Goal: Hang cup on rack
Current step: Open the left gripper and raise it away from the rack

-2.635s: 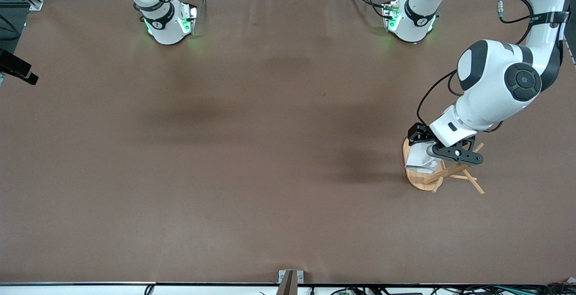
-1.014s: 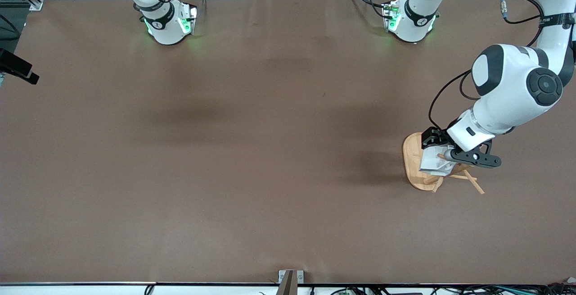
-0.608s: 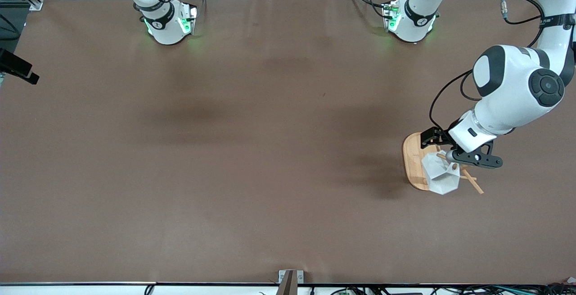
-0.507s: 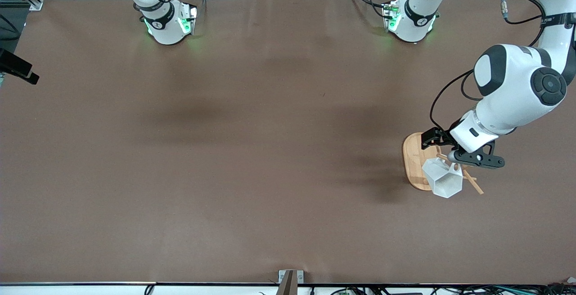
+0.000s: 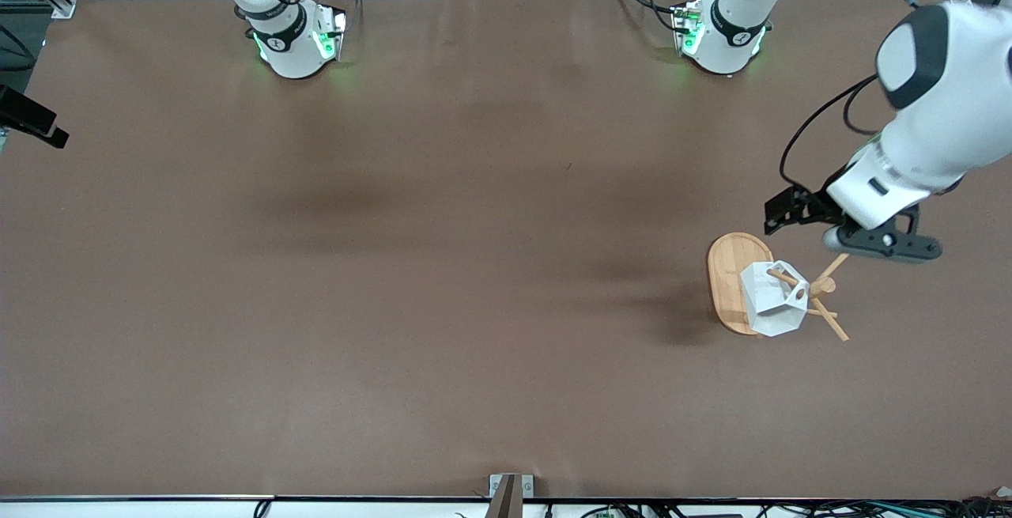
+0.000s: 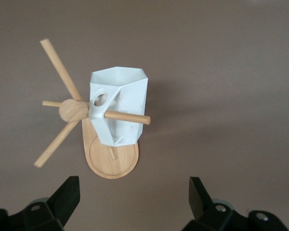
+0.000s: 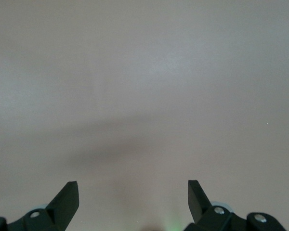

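Note:
The white faceted cup (image 5: 768, 311) hangs by its handle hole on a peg of the bamboo rack (image 5: 726, 281), tilted over the oval base. In the left wrist view the peg (image 6: 130, 117) passes through the handle of the cup (image 6: 119, 103), beside the rack's post top (image 6: 73, 109) and above the base (image 6: 111, 162). My left gripper (image 5: 876, 244) is open and empty, up in the air over the table beside the rack; its own view shows it (image 6: 134, 197) apart from the cup. My right gripper (image 7: 133, 197) is open and empty over bare table, at the left edge of the front view.
The rack stands near the left arm's end of the brown table (image 5: 443, 265). Other pegs (image 6: 58, 67) stick out from the post. Both arm bases (image 5: 296, 39) stand along the table's edge farthest from the front camera.
The left gripper carried the cup onto a peg, let it go, then opened and rose away from the rack. The cup swung down and now hangs on the peg.

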You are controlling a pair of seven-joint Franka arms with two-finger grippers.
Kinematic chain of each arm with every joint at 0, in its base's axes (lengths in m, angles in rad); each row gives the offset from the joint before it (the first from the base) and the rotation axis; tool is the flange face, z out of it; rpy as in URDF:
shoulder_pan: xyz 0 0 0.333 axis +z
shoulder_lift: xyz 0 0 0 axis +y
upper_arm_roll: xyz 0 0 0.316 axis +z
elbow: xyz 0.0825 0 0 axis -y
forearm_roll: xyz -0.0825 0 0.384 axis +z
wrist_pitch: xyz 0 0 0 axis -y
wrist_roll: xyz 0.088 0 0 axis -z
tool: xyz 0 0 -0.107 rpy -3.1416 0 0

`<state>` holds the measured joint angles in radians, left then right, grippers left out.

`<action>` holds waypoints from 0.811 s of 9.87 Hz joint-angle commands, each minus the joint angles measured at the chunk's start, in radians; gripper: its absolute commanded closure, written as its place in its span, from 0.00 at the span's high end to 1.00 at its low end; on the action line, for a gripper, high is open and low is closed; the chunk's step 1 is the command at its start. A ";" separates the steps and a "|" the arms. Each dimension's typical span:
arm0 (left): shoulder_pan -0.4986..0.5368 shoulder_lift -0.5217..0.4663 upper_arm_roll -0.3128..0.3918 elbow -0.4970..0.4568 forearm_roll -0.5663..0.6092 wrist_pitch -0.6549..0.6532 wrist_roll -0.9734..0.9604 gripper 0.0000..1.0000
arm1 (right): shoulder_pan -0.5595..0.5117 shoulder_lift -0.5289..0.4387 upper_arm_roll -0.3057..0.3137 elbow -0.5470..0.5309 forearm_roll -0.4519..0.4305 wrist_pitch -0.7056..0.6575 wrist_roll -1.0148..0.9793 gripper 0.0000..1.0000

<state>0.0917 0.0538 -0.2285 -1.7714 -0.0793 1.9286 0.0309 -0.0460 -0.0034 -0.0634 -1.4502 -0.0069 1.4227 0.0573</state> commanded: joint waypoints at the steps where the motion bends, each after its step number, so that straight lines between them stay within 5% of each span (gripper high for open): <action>1: -0.007 -0.075 0.040 -0.019 0.004 -0.069 0.007 1.00 | -0.012 0.002 0.005 0.010 0.012 -0.007 -0.001 1.00; 4: -0.062 -0.109 0.121 0.107 0.036 -0.310 -0.005 1.00 | -0.012 0.002 0.004 0.010 0.015 -0.007 -0.001 1.00; 8: -0.084 -0.187 0.141 0.086 0.113 -0.364 -0.002 1.00 | -0.014 0.002 0.004 0.010 0.015 0.001 -0.002 1.00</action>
<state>0.0170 -0.1185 -0.1098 -1.6477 0.0194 1.5751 0.0279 -0.0474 -0.0029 -0.0647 -1.4502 -0.0069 1.4241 0.0573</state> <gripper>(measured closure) 0.000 0.000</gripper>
